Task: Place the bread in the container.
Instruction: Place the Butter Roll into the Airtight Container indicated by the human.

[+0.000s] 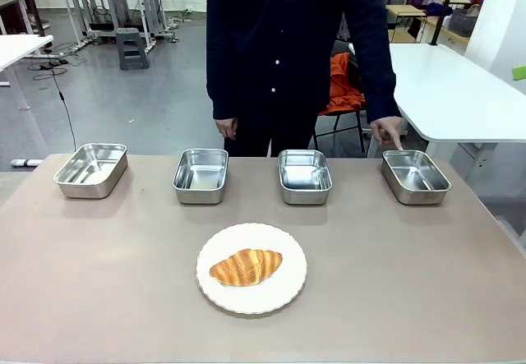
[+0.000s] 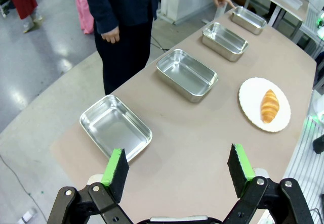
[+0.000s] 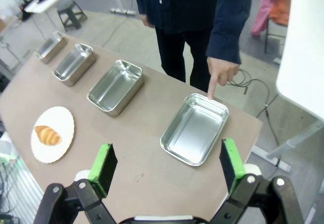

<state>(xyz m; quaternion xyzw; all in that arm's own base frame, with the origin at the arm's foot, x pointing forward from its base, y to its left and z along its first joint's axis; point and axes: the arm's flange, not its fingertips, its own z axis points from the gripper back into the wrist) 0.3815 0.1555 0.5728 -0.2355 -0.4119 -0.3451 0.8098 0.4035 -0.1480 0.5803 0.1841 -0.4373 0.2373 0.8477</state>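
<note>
The bread (image 1: 246, 267), a golden-brown croissant, lies on a round white plate (image 1: 251, 306) at the near middle of the table. A row of steel trays stands along the far edge. The person's finger (image 1: 388, 131) points down at the rim of the rightmost container (image 1: 415, 175). In the left wrist view my left gripper (image 2: 177, 164) is open and empty above the table's left end, with the bread (image 2: 269, 105) far off. In the right wrist view my right gripper (image 3: 167, 163) hangs open and empty just short of that container (image 3: 195, 129), where the finger (image 3: 211, 90) touches its far rim; the bread (image 3: 48, 134) lies to the left.
Three more alike steel trays (image 1: 91, 169) (image 1: 201, 175) (image 1: 304, 176) stand in the same row, all empty. The person stands at the far side behind the middle trays. A white table (image 1: 460, 93) is beyond the right end.
</note>
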